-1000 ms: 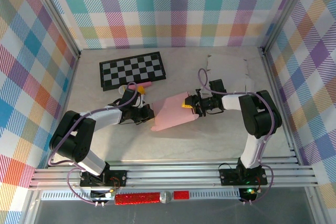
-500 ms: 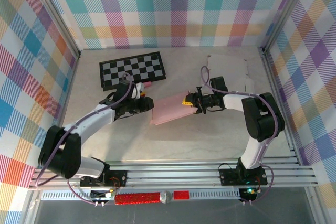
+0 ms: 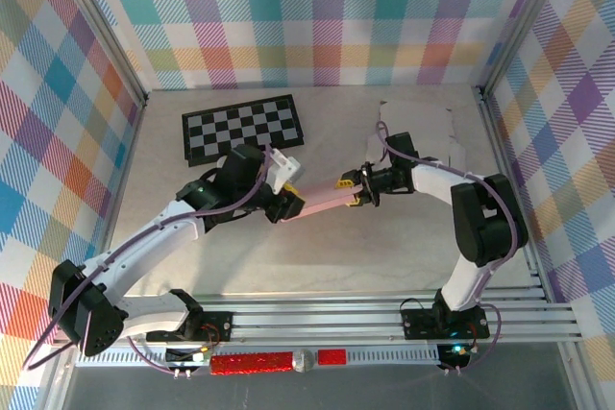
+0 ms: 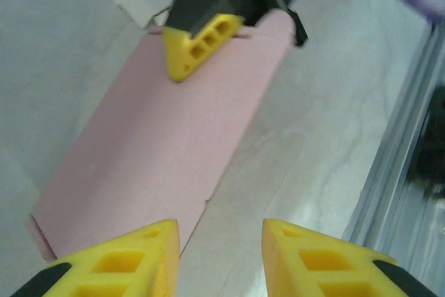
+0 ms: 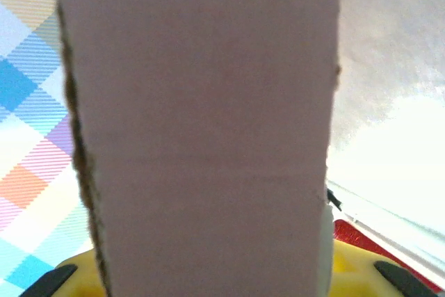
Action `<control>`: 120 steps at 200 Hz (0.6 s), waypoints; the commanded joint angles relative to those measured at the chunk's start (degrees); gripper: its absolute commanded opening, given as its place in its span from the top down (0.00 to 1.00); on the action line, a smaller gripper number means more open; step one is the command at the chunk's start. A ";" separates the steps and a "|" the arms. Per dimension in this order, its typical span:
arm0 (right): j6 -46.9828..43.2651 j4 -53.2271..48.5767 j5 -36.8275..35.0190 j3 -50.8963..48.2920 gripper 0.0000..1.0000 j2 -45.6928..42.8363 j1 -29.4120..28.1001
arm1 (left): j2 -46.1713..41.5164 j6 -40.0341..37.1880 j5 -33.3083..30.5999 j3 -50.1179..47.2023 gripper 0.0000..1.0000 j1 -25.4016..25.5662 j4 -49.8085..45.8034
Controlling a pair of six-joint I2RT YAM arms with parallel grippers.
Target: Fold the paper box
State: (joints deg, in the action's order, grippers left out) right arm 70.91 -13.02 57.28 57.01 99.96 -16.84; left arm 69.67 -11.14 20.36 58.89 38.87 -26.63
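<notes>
**Pink box blank held between two arms at mid-table**

The flattened pink paper box (image 3: 322,202) is at the middle of the table (image 3: 384,252), between the two arms. From the camera overhead it shows only as a narrow slanted strip. The left wrist camera shows it as a long matte card panel with straight sides, a small nick on its right edge and a slit at its far end. In the right wrist view its left edge looks rough and fibrous.

Bare, pale, marbled table lies open on the near side of the box as far as the ribbed aluminium rail (image 3: 317,319). There is more free surface to the right of it. A black-and-white chessboard (image 3: 242,128) lies flat behind the box to the left, well apart from it. A white sheet (image 3: 423,132) lies at the back right.

The right claw (image 3: 348,192) is clamped on the far end of the box, and one yellow finger (image 4: 198,39) lies flat on its upper face. The left claw (image 4: 219,234) is at the near end with its yellow fingers apart and nothing held. The corner of the box sits just beside its left finger, and whether the two touch cannot be told.
</notes>
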 commanded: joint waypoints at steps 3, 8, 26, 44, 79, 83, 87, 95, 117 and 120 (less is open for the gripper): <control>7.53 -7.04 2.87 0.15 0.67 -2.23 0.24 | 2.00 -14.02 -4.23 4.19 0.63 3.14 -11.32; 8.58 -7.30 3.01 -0.28 0.67 -2.65 0.27 | 2.17 -15.16 -4.55 4.66 0.63 3.47 -12.06; 10.39 -10.87 3.54 -0.92 0.67 -3.59 0.49 | 2.79 -20.12 -5.34 5.59 0.58 5.17 -14.64; 11.41 -13.86 4.05 -1.87 0.68 -4.58 1.10 | 3.55 -23.15 -7.50 5.63 0.49 6.78 -15.68; 16.94 -12.83 3.72 -5.95 0.69 -7.15 1.82 | 6.20 -24.76 -11.29 5.52 0.47 7.02 -14.73; 17.33 -12.80 3.64 -6.31 0.69 -7.34 1.86 | 6.53 -24.73 -11.51 5.61 0.47 7.05 -14.55; 17.66 -12.92 3.67 -6.66 0.69 -7.46 1.90 | 6.76 -24.72 -11.58 5.62 0.46 7.10 -14.40; 18.76 -12.59 3.50 -7.63 0.70 -7.80 2.06 | 7.29 -24.80 -11.50 5.57 0.46 7.16 -13.99; 23.88 -8.19 2.78 -11.49 0.71 -8.85 2.34 | 8.56 -25.50 -10.65 5.54 0.45 7.57 -13.80; 24.47 -7.63 2.69 -11.81 0.71 -8.95 2.34 | 8.72 -25.63 -10.57 5.53 0.45 7.61 -13.87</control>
State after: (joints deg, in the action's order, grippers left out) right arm 87.85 -22.72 60.34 48.93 92.68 -14.92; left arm 77.32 -34.20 9.85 63.29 45.63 -39.51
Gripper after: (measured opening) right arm 0.340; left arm 0.548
